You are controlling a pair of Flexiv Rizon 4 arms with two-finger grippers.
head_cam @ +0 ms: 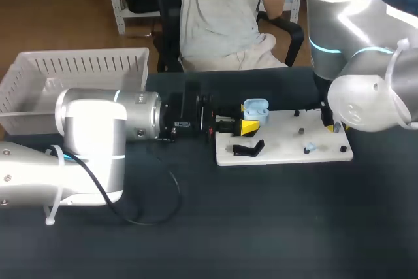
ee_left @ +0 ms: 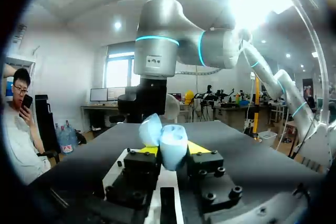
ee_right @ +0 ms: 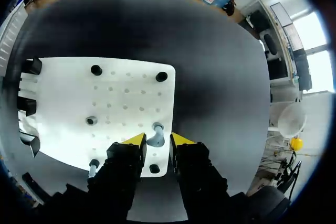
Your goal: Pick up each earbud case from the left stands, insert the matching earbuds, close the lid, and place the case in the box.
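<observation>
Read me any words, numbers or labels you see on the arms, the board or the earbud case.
Nothing readable.
Label on the left arm: too small to read.
Plate on the right arm: blurred.
No print shows on the earbud case or white board.

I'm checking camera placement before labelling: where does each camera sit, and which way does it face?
Head view: above and behind, looking down on the dark table; both arms show.
Left wrist view: looks level along the left gripper, shut on the open light-blue plastic earbud case; right arm ahead.
Right wrist view: looks straight down past the open right gripper onto the white perforated board.
Shared: head and left wrist show the case.
</observation>
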